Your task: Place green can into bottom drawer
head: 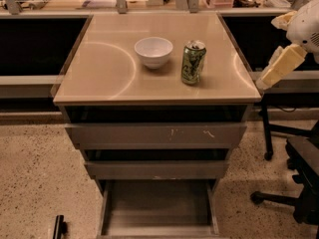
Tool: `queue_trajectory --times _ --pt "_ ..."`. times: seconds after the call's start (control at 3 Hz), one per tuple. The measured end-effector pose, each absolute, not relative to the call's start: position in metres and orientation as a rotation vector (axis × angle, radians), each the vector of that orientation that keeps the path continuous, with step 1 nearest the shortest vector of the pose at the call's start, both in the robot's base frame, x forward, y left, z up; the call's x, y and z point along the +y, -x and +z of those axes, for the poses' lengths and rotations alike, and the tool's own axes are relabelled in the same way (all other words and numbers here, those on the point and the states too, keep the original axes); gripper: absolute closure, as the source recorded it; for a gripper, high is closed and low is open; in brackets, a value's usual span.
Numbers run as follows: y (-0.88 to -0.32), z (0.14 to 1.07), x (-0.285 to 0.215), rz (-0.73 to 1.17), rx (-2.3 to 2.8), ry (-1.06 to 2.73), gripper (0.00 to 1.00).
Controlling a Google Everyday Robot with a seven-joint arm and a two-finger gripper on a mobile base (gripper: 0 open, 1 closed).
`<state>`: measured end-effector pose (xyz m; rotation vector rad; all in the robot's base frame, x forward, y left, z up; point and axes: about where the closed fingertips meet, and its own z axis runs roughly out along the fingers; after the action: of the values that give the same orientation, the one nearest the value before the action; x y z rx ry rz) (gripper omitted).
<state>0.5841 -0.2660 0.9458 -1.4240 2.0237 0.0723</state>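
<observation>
Right edge of view: pale cream-yellow gripper (273,69), long and blocky, narrowing to a blunt lower tip. Directly above and behind it is a rounded white wrist housing (308,26), smooth-shelled. A small cream-coloured piece juts from the housing's upper left side.

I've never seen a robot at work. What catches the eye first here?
A green can stands upright on the tan cabinet top, just right of a white bowl. Below, the bottom drawer is pulled open toward the camera. The robot's pale hand hangs at the right edge, off the top's front right corner and apart from the can.
</observation>
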Motion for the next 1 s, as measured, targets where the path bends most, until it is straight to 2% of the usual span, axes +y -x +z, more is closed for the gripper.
queue_trajectory --times 0.33,1.0 --pt "-0.587 0.939 -0.269 0.095 2.032 1.37 0.0" --pt "-0.662 0.907 -0.265 0.246 1.98 1.253 0.0"
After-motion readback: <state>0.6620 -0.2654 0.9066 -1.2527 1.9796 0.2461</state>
